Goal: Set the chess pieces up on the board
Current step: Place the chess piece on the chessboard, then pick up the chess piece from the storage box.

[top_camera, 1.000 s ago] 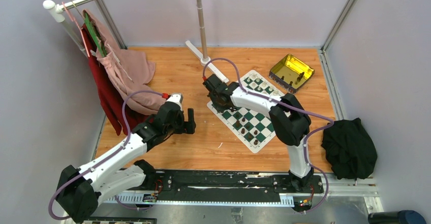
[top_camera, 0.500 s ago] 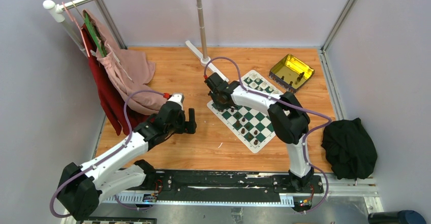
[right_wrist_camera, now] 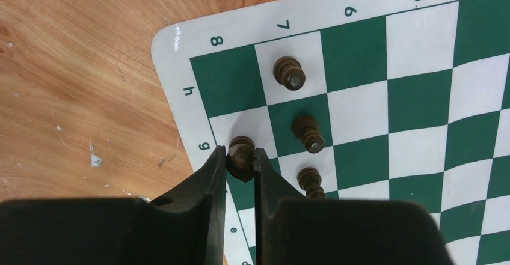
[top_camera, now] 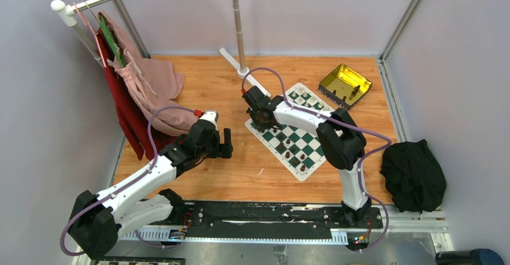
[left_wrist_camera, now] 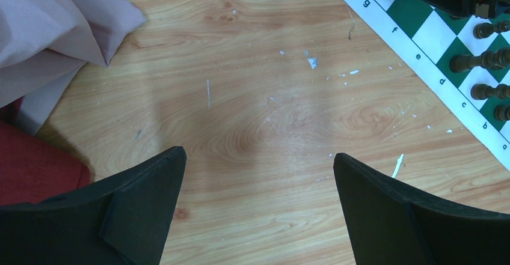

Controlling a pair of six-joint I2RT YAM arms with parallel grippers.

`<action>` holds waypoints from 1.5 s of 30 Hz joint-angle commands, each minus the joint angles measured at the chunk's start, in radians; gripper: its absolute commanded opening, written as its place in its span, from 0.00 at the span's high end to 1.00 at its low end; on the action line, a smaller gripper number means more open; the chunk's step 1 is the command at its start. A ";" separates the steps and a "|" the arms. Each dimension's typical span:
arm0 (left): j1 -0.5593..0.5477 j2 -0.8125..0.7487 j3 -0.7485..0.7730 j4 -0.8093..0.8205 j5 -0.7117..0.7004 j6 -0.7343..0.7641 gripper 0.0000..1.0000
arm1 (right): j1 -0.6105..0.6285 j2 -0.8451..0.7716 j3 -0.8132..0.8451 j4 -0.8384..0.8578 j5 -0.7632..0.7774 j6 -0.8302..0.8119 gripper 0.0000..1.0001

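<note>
Right gripper (right_wrist_camera: 239,152), jaws nearly together, pinches a dark brown chess piece (right_wrist_camera: 241,158) at the left edge of the green-and-white board (right_wrist_camera: 415,36), lower left of its wrist view, while the left gripper (left_wrist_camera: 258,157) gapes empty above the wooden tabletop (left_wrist_camera: 252,85).

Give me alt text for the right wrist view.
The right gripper is shut on a dark brown chess piece near the corner of the green-and-white board. Three more dark pieces stand on nearby squares; wooden table shows at left.
</note>
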 commanded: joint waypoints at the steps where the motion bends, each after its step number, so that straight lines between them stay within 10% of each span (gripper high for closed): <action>1: 0.006 0.004 -0.010 0.026 0.008 0.016 0.00 | -0.011 0.021 0.015 -0.002 -0.011 -0.009 0.84; 12: 0.006 0.002 -0.011 0.028 0.013 0.016 0.00 | -0.012 0.005 0.004 -0.003 -0.009 -0.008 0.67; 37: 0.005 -0.010 -0.014 0.054 0.011 0.013 0.00 | -0.009 -0.133 0.061 -0.087 0.014 -0.030 0.63; 45: 0.006 0.012 -0.010 0.108 0.025 0.005 0.00 | -0.031 -0.279 0.087 -0.122 0.259 -0.061 0.53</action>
